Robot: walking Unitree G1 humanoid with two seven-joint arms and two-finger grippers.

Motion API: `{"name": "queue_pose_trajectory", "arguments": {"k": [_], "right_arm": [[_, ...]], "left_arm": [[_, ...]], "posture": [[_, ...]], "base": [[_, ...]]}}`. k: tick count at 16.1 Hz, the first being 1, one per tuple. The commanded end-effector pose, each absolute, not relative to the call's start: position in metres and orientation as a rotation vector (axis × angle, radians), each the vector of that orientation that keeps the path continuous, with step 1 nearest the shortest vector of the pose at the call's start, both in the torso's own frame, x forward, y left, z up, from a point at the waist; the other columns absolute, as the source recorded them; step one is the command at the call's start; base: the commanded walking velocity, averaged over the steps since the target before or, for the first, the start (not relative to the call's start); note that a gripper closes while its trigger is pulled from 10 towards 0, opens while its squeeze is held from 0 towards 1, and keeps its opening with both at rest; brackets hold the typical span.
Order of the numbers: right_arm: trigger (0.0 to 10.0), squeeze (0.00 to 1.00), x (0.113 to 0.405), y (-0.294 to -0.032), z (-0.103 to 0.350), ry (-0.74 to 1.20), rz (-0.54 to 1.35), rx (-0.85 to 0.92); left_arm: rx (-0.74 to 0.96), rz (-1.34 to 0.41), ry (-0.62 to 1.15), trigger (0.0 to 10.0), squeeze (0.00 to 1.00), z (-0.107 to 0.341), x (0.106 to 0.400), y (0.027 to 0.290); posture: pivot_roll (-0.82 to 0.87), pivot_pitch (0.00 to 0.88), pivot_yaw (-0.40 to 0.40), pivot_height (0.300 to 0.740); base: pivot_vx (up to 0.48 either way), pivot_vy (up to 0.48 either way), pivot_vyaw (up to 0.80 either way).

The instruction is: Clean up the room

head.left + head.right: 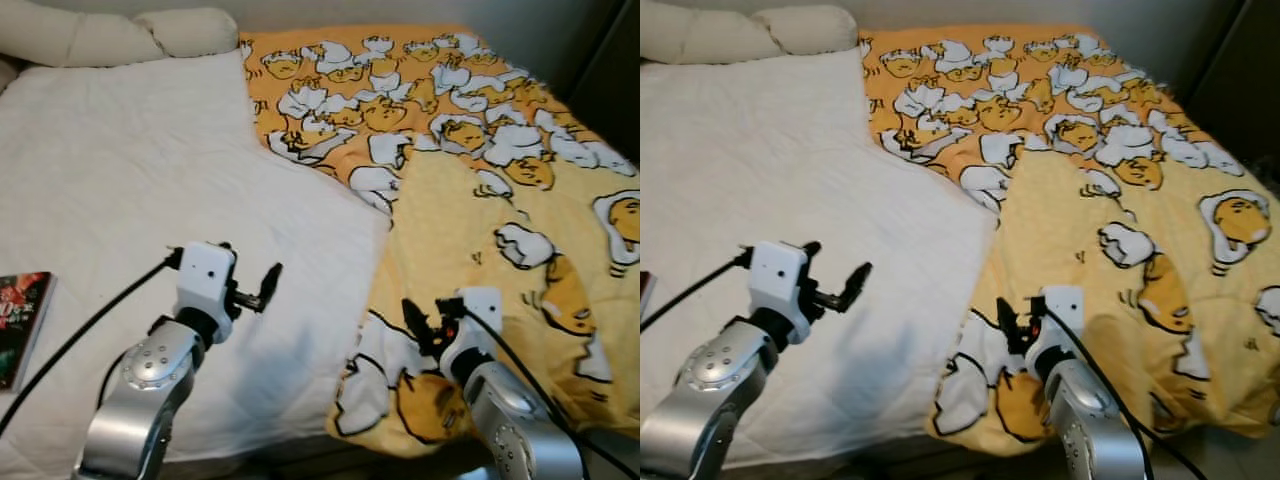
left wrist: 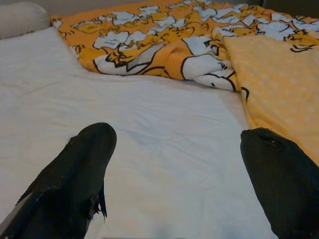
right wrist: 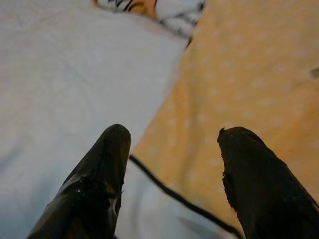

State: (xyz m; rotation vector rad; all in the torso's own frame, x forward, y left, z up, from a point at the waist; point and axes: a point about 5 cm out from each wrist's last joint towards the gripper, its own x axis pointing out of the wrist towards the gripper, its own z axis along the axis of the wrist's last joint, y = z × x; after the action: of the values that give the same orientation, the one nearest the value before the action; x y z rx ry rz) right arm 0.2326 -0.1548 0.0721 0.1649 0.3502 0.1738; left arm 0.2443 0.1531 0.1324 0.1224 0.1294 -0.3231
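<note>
Soft, light yellow-orange cartoon-print blanket (image 1: pixel 480 200) bunched across right half of white quilted mattress (image 1: pixel 120 170), likely easiest pinched at folded edge lower centre; left gripper (image 1: pixel 262 288) and right gripper (image 1: pixel 418 322) both spread, empty.

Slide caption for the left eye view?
Both grippers, left and right, open over a white bed with yellow blanket.

Soft, even indoor light; slight blur, right wrist view haziest.
</note>
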Motion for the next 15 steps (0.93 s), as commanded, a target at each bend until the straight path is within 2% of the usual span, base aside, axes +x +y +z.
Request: {"name": "queue_pose_trajectory", "arguments": {"k": [1,2,7,11,13,15], "right_arm": [[10.0,0.00,0.227,-0.164,0.070,0.373,0.144,0.136],[10.0,0.00,0.227,-0.164,0.069,0.379,0.136,0.115],[10.0,0.00,0.233,-0.168,0.071,0.383,0.122,0.022],[10.0,0.00,0.226,-0.163,0.074,0.385,0.202,-0.053],[10.0,0.00,0.224,-0.158,0.076,0.377,0.254,-0.046],[10.0,0.00,0.226,-0.159,0.079,0.386,0.299,-0.089]], "left_arm": [[0.125,-0.341,0.118,10.0,0.00,0.133,0.241,0.146],[0.125,-0.343,0.116,10.0,0.00,0.133,0.241,0.146],[0.143,-0.335,0.112,10.0,0.00,0.134,0.244,0.147],[0.146,-0.344,0.108,10.0,0.00,0.134,0.246,0.148],[0.133,-0.394,0.192,10.0,0.00,0.121,0.248,0.149],[0.166,-0.424,0.186,10.0,0.00,0.122,0.252,0.151]], "posture": [[-0.04,0.068,0.025,0.740],[-0.04,0.068,0.024,0.740],[-0.04,0.058,0.027,0.740],[-0.04,0.054,0.028,0.740],[-0.05,0.055,0.028,0.740],[-0.06,0.057,0.031,0.740]], "base": [[0.000,-0.480,0.00],[0.000,-0.480,0.00],[0.000,0.000,0.00],[0.000,0.000,0.00],[0.000,0.000,0.00],[0.000,0.000,0.00]]}}
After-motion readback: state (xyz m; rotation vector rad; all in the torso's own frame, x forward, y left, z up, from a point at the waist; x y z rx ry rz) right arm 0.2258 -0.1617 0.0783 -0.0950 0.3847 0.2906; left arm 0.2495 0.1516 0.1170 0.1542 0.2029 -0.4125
